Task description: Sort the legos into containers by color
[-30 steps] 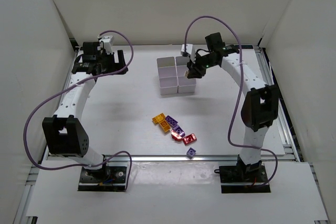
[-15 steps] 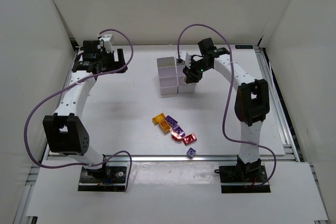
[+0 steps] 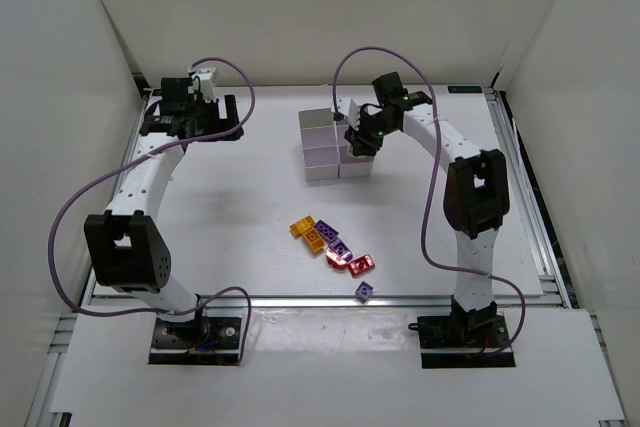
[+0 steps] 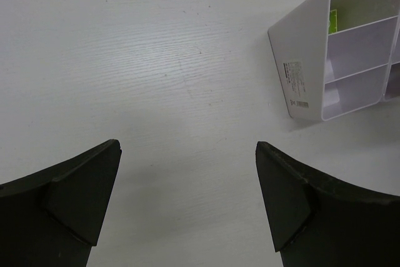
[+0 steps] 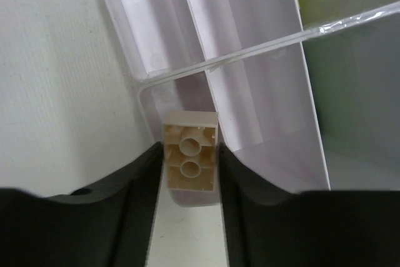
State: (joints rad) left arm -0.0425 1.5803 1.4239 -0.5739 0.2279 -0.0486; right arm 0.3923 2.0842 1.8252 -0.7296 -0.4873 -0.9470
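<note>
The right gripper (image 5: 190, 148) is clamped on a tan brick (image 5: 190, 167). Its two dark fingers (image 5: 134, 186) press the brick's sides, and the hollow underside faces the wrist camera. Only that close view shows the brick clearly. From above, the right gripper (image 3: 358, 141) is just a dark lump over the right side of the white bins (image 3: 322, 159), and only a bit of the brick shows at its fingertips.

The brick hangs over a corner compartment of the bins (image 5: 206, 60), above the rim. The compartment at the far end has a greenish cast, but I can't make out what causes it.

The left gripper (image 4: 187, 148) has its fingers spread wide apart with nothing between them, only bare table (image 4: 156, 60). Its camera catches the bins (image 4: 303, 67) from the side, with a yellow-green sliver (image 4: 333, 20) in the far one.

The overhead view shows the left gripper (image 3: 192, 125) well off to the left. It also shows the loose bricks (image 3: 335, 247), orange, purple and red, clustered nearer the arm bases.
</note>
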